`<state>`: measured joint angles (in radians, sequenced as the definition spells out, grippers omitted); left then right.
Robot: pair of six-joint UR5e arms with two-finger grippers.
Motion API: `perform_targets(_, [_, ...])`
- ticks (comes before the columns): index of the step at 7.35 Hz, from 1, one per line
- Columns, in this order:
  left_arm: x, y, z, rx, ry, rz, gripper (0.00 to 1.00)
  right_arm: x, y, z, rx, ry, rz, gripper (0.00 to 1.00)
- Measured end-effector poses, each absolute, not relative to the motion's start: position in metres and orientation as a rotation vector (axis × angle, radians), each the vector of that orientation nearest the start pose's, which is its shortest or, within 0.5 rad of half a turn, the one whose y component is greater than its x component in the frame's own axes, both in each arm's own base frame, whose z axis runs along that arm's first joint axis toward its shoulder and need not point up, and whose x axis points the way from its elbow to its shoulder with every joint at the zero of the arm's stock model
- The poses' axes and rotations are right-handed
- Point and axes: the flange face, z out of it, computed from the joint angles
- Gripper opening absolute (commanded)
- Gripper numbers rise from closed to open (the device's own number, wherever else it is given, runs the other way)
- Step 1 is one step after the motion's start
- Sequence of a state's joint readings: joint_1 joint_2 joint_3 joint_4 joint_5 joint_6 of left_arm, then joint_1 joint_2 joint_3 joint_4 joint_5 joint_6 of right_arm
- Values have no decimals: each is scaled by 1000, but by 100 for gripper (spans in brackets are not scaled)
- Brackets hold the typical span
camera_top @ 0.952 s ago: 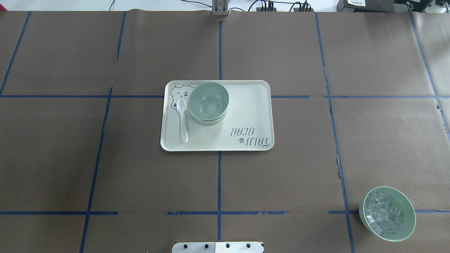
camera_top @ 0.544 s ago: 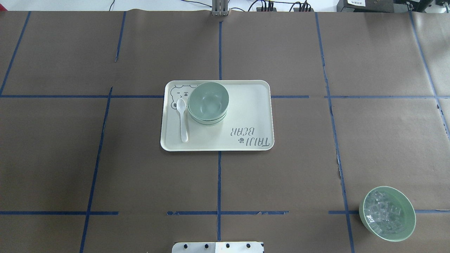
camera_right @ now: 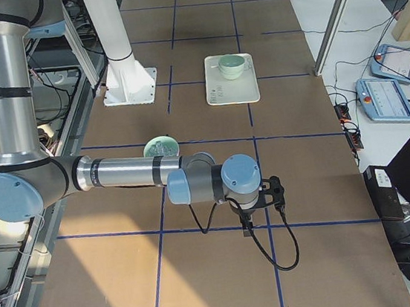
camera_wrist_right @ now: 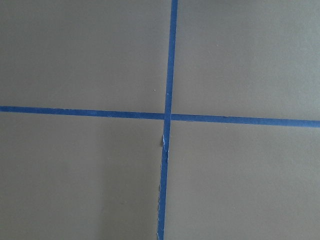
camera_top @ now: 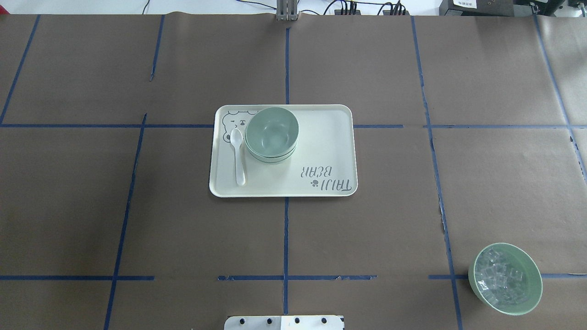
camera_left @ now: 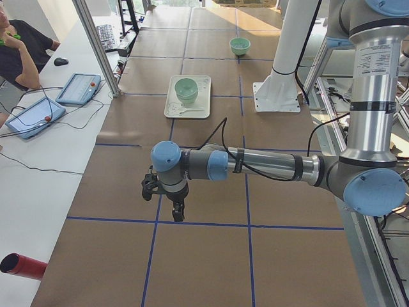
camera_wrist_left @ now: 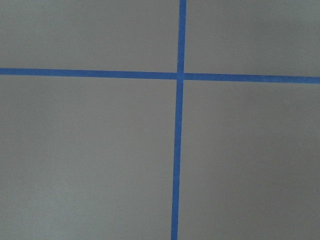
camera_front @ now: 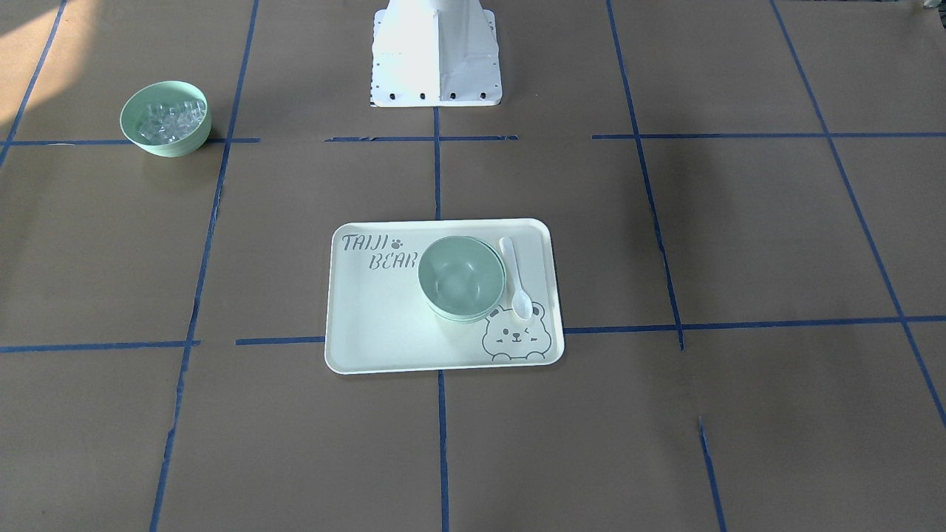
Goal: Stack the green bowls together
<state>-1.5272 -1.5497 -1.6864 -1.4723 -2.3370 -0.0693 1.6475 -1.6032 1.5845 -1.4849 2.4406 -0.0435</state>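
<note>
The green bowls (camera_top: 271, 133) sit nested in one stack on the pale bear-print tray (camera_top: 321, 146), at its far left part; rims of lower bowls show under the top one. The stack also shows in the front-facing view (camera_front: 461, 277) and both side views (camera_left: 186, 89) (camera_right: 231, 66). My left gripper (camera_left: 177, 208) hangs over bare table far from the tray, pointing down. My right gripper (camera_right: 245, 227) does the same at the other end. Neither shows in the overhead or front-facing view, and I cannot tell if they are open or shut. Both wrist views show only brown paper and blue tape.
A white spoon (camera_top: 238, 156) lies on the tray left of the stack. A green bowl with clear ice-like cubes (camera_top: 504, 278) stands near the table's front right. The robot's white base (camera_front: 436, 52) stands at the near edge. A person and tablets (camera_left: 35, 115) are beside the table.
</note>
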Motion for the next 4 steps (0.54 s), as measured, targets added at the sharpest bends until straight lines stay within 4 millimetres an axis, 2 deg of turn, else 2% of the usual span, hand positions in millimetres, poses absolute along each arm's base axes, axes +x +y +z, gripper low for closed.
perform_targets(4, [-49,-482,623,-44,766,-38,100,94,-477,651,116,-864,2,100])
